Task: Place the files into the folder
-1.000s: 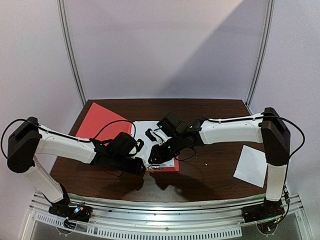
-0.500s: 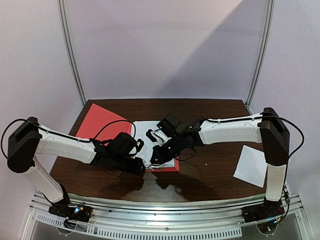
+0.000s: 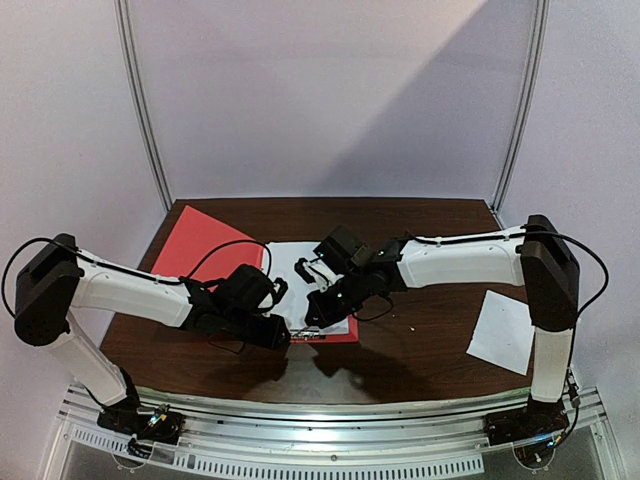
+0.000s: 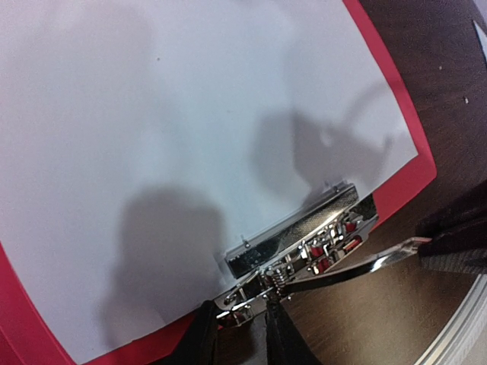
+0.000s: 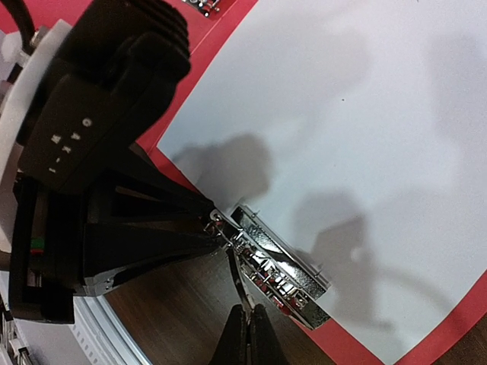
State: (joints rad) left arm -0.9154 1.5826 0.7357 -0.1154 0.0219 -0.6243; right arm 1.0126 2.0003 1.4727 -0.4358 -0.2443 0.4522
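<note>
Left wrist: my left gripper (image 4: 240, 315) is partly open, tips pinching the near end of the metal clip (image 4: 304, 236) at the folder's edge. Right wrist: my right gripper (image 5: 247, 327) is fully closed on the clip lever (image 5: 234, 277), a thin wire arm sticking out from the clip over the table (image 3: 420, 340). Both grippers work the same clip, close together. Large sheet (image 4: 190, 114) lies flat on the folder (image 3: 200, 245), with the clip bar over its near edge and red border showing around it. Top external: folder lies open on the table, left of middle, left flap bare of paper. Small sheet (image 3: 503, 330) lies alone on the table's right side, well apart from the folder and outside it.
</note>
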